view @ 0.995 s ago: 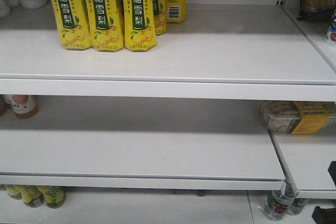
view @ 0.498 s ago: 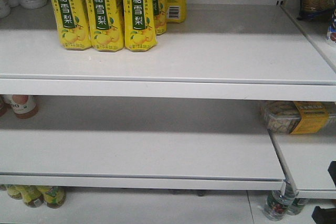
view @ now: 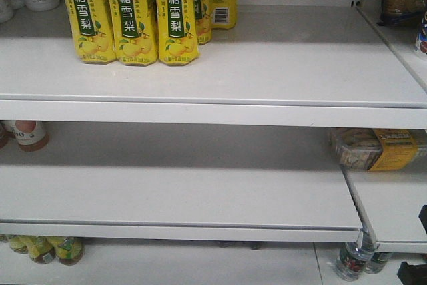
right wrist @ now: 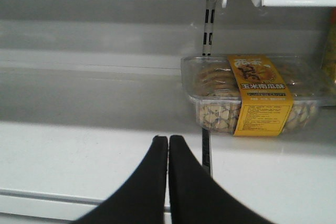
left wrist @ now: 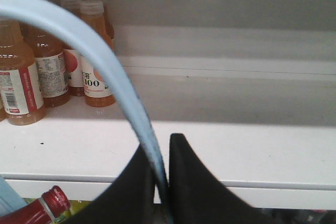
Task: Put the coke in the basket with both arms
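Red coke (left wrist: pixel 44 209) mostly cut off; left gripper (left wrist: pixel 161 153) pinches basket handle (left wrist: pixel 89 45); right gripper (right wrist: pixel 168 145) closed.

The black, curved-fingered left gripper (left wrist: pixel 161 182) is clamped on the thin, light blue plastic basket handle (left wrist: pixel 89 45), which arcs up between its fingertips. The matching black right gripper (right wrist: pixel 168 153) points forward, its two fingers pressed together, holding nothing

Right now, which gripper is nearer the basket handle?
Left. The left gripper is shut on the light blue basket handle. The right gripper is shut on nothing, facing a shelf with a snack box; no handle shows in its view.
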{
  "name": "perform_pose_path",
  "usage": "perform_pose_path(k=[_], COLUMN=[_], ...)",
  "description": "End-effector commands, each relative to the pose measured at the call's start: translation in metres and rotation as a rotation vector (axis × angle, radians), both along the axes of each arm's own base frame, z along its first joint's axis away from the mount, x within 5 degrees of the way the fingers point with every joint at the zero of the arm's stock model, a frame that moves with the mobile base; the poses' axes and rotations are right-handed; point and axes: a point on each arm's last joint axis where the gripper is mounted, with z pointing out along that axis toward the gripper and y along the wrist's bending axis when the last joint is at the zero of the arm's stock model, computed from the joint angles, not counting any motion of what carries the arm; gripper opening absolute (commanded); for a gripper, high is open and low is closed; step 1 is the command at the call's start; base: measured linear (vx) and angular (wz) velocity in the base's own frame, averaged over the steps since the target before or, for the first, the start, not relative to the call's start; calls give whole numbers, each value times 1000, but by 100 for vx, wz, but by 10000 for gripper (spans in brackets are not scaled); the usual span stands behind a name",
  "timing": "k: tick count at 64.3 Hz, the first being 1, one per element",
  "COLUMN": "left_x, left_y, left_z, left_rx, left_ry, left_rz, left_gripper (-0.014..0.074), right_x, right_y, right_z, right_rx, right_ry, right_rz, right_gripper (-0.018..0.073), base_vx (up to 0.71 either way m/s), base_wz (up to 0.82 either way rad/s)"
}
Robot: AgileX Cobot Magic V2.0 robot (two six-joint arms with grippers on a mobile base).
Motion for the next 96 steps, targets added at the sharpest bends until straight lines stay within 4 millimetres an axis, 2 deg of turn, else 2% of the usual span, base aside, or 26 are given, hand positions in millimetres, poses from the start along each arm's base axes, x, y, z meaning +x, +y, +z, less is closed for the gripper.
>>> perform_pose_path(k=[1, 26, 57, 63, 76, 96], left_x=[-2, -2, -2, -2, -2, -2], left_y=[0, 0, 0, 0, 0, 0], left_z=[27, 27, 27, 27, 27, 27], left_rx=[104, 104, 104, 104, 104, 104], left_ry=[-212, -212, -212, -212, -212, -212], left_rz=[-6, -6, -6, -6, -6, -6], left_gripper=[-6, -6, -6, -6, -6, -6], right_x=[1, -10, -29, -31, -36, -41], right_y=[2, -7, -15, -15, -14, -14], right_z=[10, 25, 19, 11, -23, -22], right_rx=[-49, -91, -129, -138, -102, -106], right_ry=[-45, -202, -153, -163, -219, -250], right_rz=[35, -37, -141, -144, -149, -153], right_gripper=[-10, -10, -10, -10, -10, -10], base_vx=[0, 0, 0, 0, 0, 0], base_wz=[0, 0, 0, 0, 0, 0])
